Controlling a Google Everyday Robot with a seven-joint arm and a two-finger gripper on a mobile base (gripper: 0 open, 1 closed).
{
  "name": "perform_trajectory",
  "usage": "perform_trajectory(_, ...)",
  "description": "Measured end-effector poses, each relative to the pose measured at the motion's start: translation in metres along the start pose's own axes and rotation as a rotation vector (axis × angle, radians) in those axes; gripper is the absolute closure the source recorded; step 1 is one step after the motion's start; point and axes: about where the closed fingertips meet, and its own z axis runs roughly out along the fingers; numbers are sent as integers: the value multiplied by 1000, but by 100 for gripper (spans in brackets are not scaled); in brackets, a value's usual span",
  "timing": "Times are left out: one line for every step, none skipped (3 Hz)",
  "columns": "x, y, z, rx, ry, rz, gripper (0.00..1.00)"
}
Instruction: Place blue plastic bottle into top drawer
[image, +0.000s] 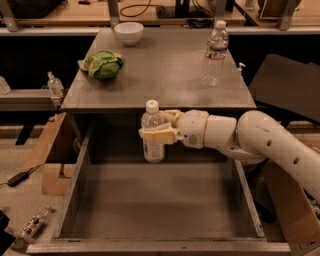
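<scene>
The blue plastic bottle (152, 151) is held upright over the far end of the open top drawer (160, 200), clamped at mid-body by the claw (154, 134). Lowering close to the drawer's bottom before release is advised, so that toppling is avoided.

The things are carried by the grey cabinet top (165, 85). A white bowl (129, 33) is seated on it. A green rounded object (101, 65) is laid just in front of the bowl and slightly to its left, apart from it. A ribbed clear bottle (215, 54) is stood upright well to the right of the bowl. The gripper (157, 134) is positioned well in front of the bowl, past the top's front edge, and is closed around the blue plastic bottle (153, 151), which is held upright and clear of the surface.
</scene>
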Motion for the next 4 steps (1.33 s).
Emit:
perform_trajectory(59,4,22,-43,28,3,100)
perform_trajectory(90,3,36,-48,28,23,100)
perform_trajectory(119,4,46,-44,40,50,100)
perform_trajectory(119,5,48,-47,40,52,84)
